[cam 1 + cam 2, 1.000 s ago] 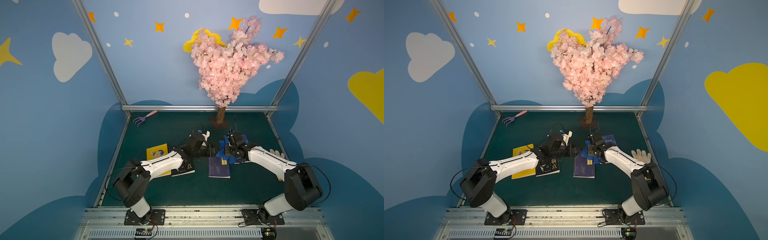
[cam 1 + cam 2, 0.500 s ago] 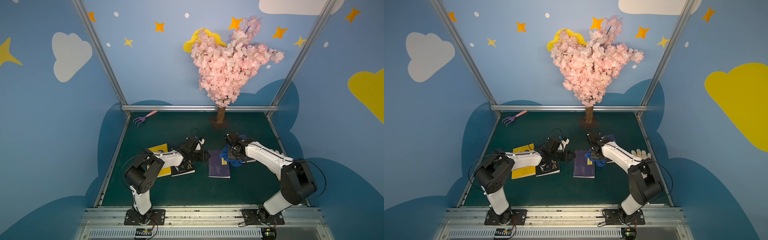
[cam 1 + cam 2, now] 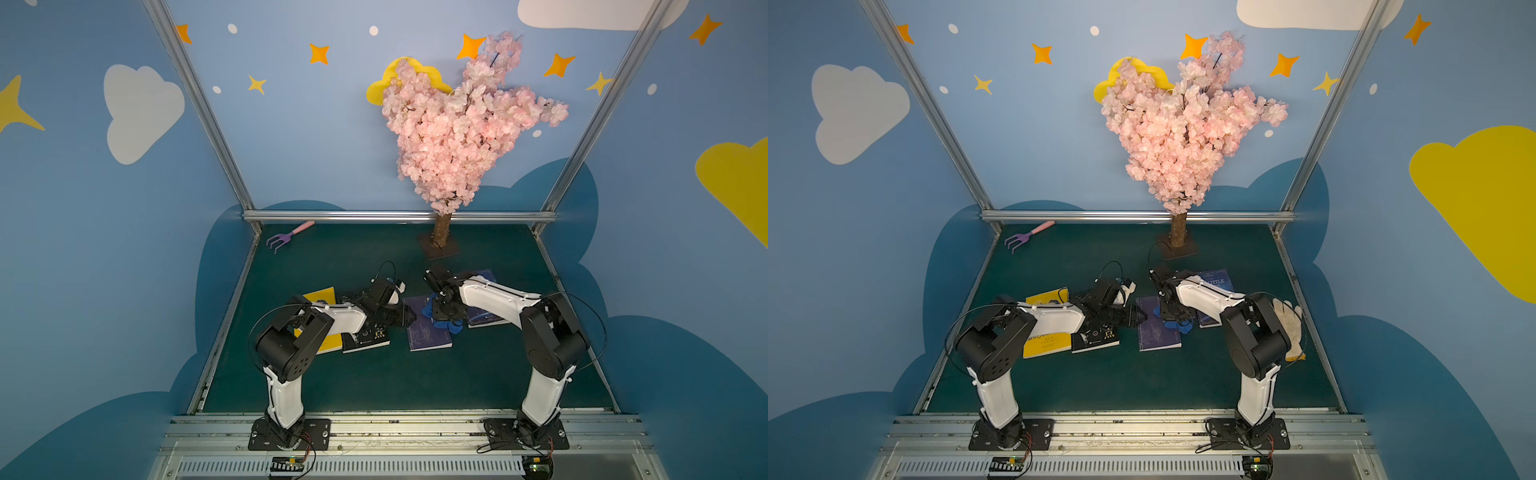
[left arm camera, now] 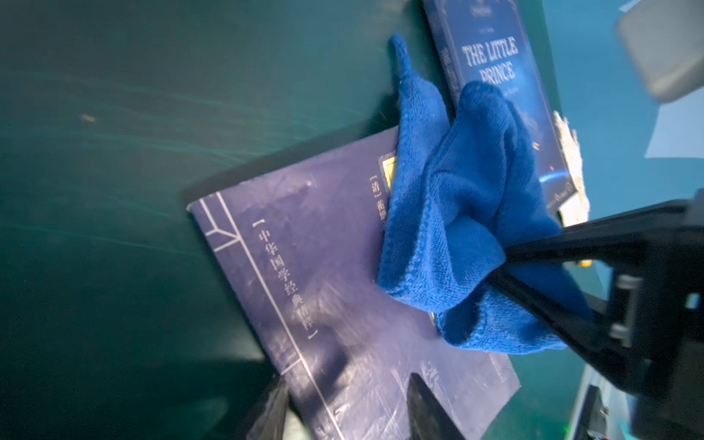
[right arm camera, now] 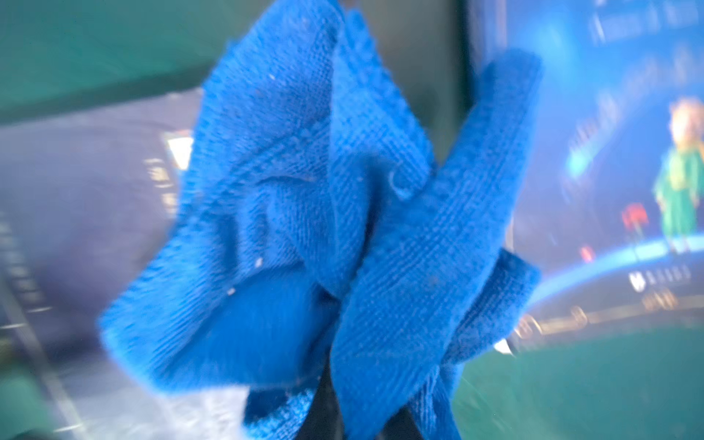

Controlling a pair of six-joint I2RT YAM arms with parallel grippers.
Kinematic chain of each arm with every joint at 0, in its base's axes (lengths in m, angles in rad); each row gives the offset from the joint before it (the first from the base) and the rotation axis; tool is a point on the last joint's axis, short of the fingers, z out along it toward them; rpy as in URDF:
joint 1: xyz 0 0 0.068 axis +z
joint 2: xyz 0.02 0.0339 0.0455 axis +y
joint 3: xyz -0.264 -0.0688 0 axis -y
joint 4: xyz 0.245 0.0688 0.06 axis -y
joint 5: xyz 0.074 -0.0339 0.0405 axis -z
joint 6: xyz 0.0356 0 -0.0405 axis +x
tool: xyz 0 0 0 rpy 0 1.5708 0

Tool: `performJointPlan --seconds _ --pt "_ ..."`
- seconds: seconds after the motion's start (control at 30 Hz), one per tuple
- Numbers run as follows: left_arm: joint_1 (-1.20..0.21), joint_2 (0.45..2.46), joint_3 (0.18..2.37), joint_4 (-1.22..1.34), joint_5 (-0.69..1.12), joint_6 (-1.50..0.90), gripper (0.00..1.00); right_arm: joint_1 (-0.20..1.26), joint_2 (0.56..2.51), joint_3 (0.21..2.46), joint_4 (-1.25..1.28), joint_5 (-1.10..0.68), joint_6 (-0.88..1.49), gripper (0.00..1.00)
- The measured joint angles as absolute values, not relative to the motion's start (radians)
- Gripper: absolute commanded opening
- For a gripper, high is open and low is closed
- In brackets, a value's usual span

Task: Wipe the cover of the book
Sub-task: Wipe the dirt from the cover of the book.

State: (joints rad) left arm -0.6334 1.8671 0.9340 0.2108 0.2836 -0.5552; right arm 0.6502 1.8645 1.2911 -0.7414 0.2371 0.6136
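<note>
1. Arms: both fold at raised elbows and stretch low toward the middle of the desk [image 3: 374, 382]. They meet over the purple book [image 3: 428, 334], which lies flat there.
2. The right tool [image 3: 443, 316] points down, clenched on a bunched blue cloth [image 3: 454, 327]. The cloth rests on the book's far right part and spills over its right edge.
3. The left tool [image 3: 409, 318] lies almost level at the book's left edge, released, with its jaws apart. Whether its tips press on the cover I cannot tell.
4. Only the left wrist view shows the left fingers [image 4: 423, 404] closely: one is over the cover, the other just off its edge. It also shows white Chinese lettering inside ruled lines, and the right tool's black fingers [image 4: 571, 244] pinching the cloth's folds.
5. The right wrist view is blurred and nearly filled by the cloth [image 5: 324, 209].
6. In a top view a white work glove [image 3: 1287, 328] lies behind the right elbow, near the desk's right edge.
7. "The Little Prince" book [image 3: 1214, 282] lies just beside the purple one, partly under the right forearm.
8. A black book [image 3: 368, 336] and a yellow book [image 3: 320, 297] lie partly under the left forearm.
9. A toy rake [image 3: 286, 239] sits in the far left corner.
10. A pink blossom tree [image 3: 457, 137] stands at the back.
</note>
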Motion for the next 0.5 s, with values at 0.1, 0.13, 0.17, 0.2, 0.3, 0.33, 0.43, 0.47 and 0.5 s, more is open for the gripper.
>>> performJointPlan --seconds 0.1,0.13,0.17,0.2,0.3,0.33,0.43,0.47,0.5 --pt "-0.636 1.867 0.935 0.205 0.263 -0.542 0.51 0.646 1.863 1.330 -0.755 0.226 0.591 0.00" --pt "-0.636 1.867 0.936 0.203 0.259 -0.538 0.51 0.644 1.857 1.343 -0.765 0.228 0.583 0.00" --pt "-0.637 1.867 0.938 0.200 0.257 -0.535 0.51 0.642 1.846 1.354 -0.779 0.232 0.572 0.00" --pt "-0.637 1.867 0.940 0.196 0.254 -0.534 0.51 0.641 1.833 1.362 -0.794 0.238 0.564 0.00" --pt "-0.638 1.868 0.951 0.176 0.250 -0.531 0.51 0.632 1.771 1.399 -0.855 0.266 0.530 0.00" --pt "-0.638 1.868 0.957 0.167 0.249 -0.530 0.51 0.628 1.747 1.416 -0.873 0.279 0.517 0.00" --pt "-0.638 1.868 0.970 0.151 0.246 -0.528 0.51 0.610 1.674 1.463 -0.916 0.326 0.485 0.00" --pt "-0.638 1.868 0.972 0.149 0.245 -0.529 0.51 0.604 1.652 1.477 -0.929 0.335 0.475 0.00" --pt "-0.637 1.868 0.971 0.148 0.245 -0.529 0.51 0.601 1.635 1.488 -0.939 0.338 0.466 0.00"
